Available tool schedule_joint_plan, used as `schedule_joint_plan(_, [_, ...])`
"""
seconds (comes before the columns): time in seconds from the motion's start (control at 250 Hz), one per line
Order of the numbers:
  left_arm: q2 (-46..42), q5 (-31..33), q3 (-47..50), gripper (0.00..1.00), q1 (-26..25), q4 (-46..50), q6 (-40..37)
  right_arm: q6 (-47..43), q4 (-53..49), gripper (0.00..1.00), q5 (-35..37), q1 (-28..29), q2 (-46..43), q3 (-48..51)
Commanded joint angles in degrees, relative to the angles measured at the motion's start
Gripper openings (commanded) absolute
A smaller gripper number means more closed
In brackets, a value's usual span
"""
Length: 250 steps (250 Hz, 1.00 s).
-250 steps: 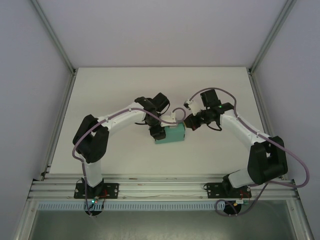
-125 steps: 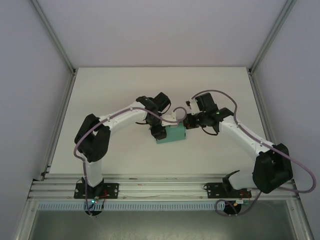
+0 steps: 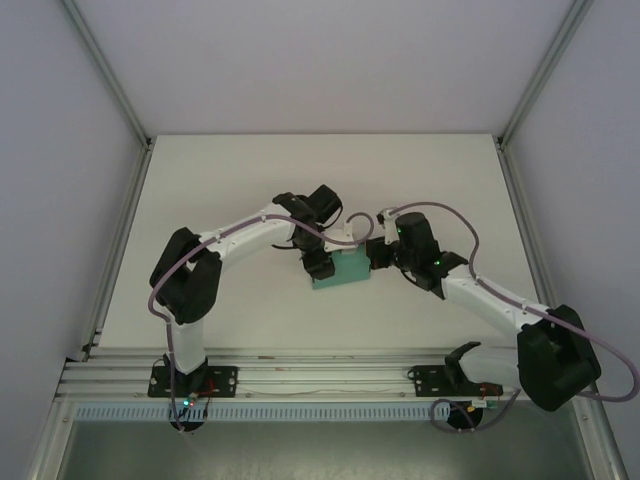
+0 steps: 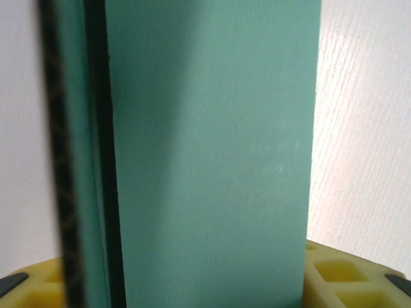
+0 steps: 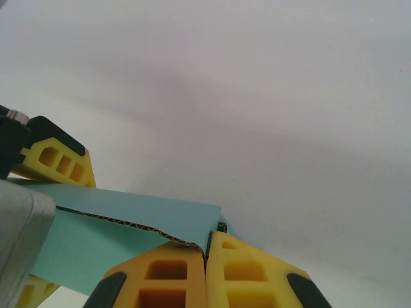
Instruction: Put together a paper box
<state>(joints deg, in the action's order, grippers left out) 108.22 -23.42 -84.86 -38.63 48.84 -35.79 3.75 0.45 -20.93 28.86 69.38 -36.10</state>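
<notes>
The teal paper box (image 3: 347, 270) lies on the white table between the two arms. My left gripper (image 3: 318, 263) straddles its left end. In the left wrist view the box's face (image 4: 212, 160) runs between the yellow fingertips (image 4: 350, 277), a folded flap (image 4: 80, 192) beside the left finger; the left gripper (image 4: 186, 285) is part open around it. My right gripper (image 3: 375, 250) is shut, a thin flap between its fingers, at the box's right end. In the right wrist view its tips (image 5: 207, 242) pinch the corner of a teal flap (image 5: 135, 210) with a corrugated cut edge.
The white table (image 3: 230, 170) stretches bare behind and to both sides of the box. Grey walls and aluminium frame posts (image 3: 110, 80) close it in. A left finger (image 5: 56, 160) shows beyond the flap in the right wrist view.
The right arm has turned its shut gripper at the box's right end. The left arm and the box have barely shifted.
</notes>
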Motion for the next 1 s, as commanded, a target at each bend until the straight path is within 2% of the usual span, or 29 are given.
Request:
schedule_joint_plan(0.0, [1.46,-0.40,0.84,0.57,-0.57,-1.63,1.17,-0.80,2.36,0.02,1.36,1.71,0.08,5.23])
schedule_joint_plan(0.156, [0.32,0.51,0.74,0.62,-0.57,-2.27,2.00,-0.80,0.58,0.01,3.23,1.95,-1.86,5.60])
schedule_joint_plan(0.28, [-1.52,0.83,0.72,0.73,-0.57,-3.59,2.89,-0.33,-1.45,0.01,3.75,1.99,-3.07,4.67])
schedule_joint_plan(0.312, [-2.11,1.17,0.83,0.79,-0.57,-4.29,3.39,-0.17,-1.79,0.00,3.95,2.12,-3.12,4.57])
schedule_joint_plan(0.344, [-2.76,1.41,0.91,0.97,-0.57,-4.91,3.86,0.02,-2.02,0.00,4.26,2.16,-3.11,4.46])
schedule_joint_plan(0.36, [-3.10,1.44,0.99,1.00,-0.56,-5.16,4.14,0.12,-2.16,0.00,4.38,2.28,-3.07,4.42])
schedule_joint_plan(0.584, [-11.13,5.86,5.89,1.00,-0.57,-11.35,11.26,1.51,-5.78,0.00,11.51,5.89,-2.16,2.07])
schedule_joint_plan(0.767, [-20.83,19.56,15.66,1.00,-0.56,-17.26,26.80,2.34,-9.59,0.00,18.83,9.37,-2.65,-0.36])
schedule_joint_plan(0.827, [-24.08,21.99,18.95,1.00,-0.52,-17.39,31.70,2.90,-10.57,0.00,19.73,9.81,-2.66,-0.79])
schedule_joint_plan(0.875, [-26.87,21.76,21.91,0.94,-0.57,-18.15,34.69,3.28,-11.14,0.00,20.11,10.16,-2.73,-1.06])
schedule_joint_plan(0.995, [-33.00,16.31,29.46,0.80,-0.48,-22.38,37.94,3.74,-12.37,0.00,20.92,11.23,-2.82,-1.68])
